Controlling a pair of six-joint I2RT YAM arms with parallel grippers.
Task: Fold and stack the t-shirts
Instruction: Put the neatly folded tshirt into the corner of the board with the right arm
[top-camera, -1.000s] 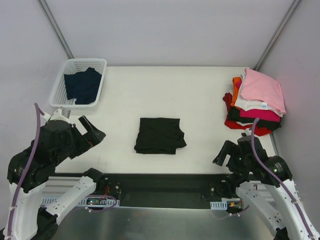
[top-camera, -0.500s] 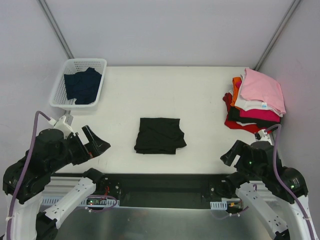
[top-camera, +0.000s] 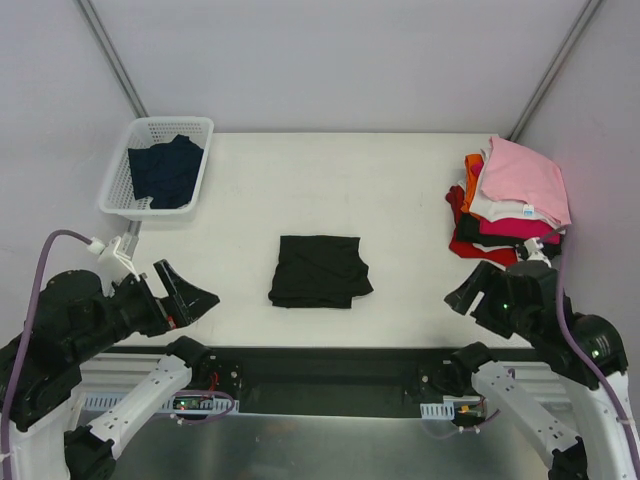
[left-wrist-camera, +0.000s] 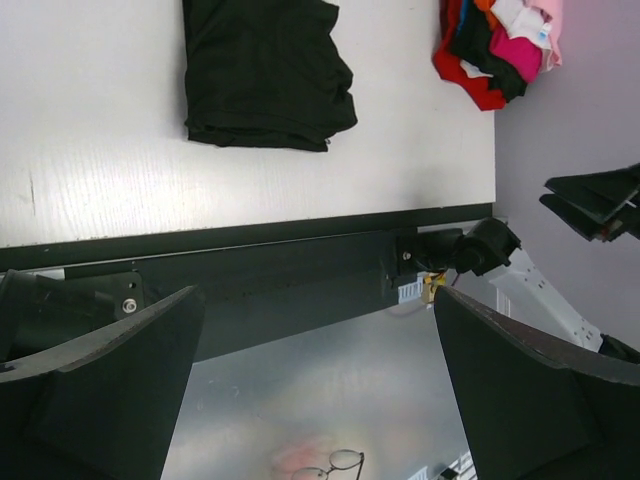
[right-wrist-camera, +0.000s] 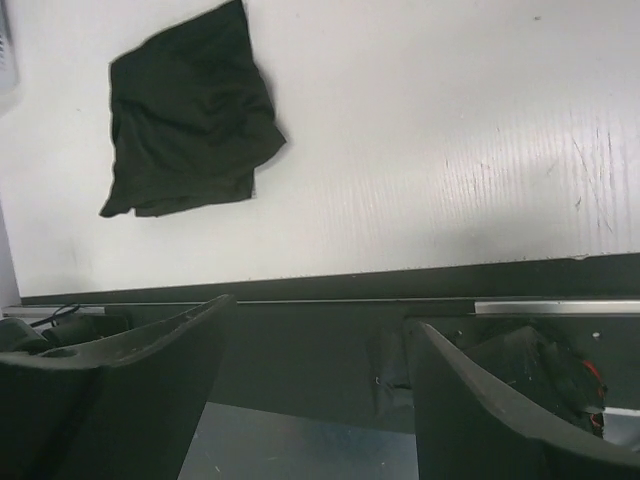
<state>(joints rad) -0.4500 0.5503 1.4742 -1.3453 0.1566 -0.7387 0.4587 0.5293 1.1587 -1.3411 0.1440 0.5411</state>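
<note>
A folded black t-shirt (top-camera: 320, 271) lies in the middle of the white table (top-camera: 330, 180); it also shows in the left wrist view (left-wrist-camera: 265, 75) and the right wrist view (right-wrist-camera: 190, 120). At the right edge sits a stack of folded t-shirts (top-camera: 512, 205), pink on top, with white, magenta, black, orange and red below. A dark navy t-shirt (top-camera: 165, 170) lies crumpled in the basket. My left gripper (top-camera: 188, 297) hangs open over the near left edge, empty (left-wrist-camera: 315, 300). Near the front right edge my right gripper (top-camera: 468, 297) is open and empty (right-wrist-camera: 320, 315).
A white mesh basket (top-camera: 118, 185) stands at the back left corner. A black rail (top-camera: 320, 365) runs along the table's near edge, with a metal surface (top-camera: 300, 440) below it. Grey walls close in on the left, back and right.
Both arms have lifted, the left drawing back toward the near edge, the right moving up-right in the top view. The right gripper's jaws have narrowed a little. The shirts have not moved.
</note>
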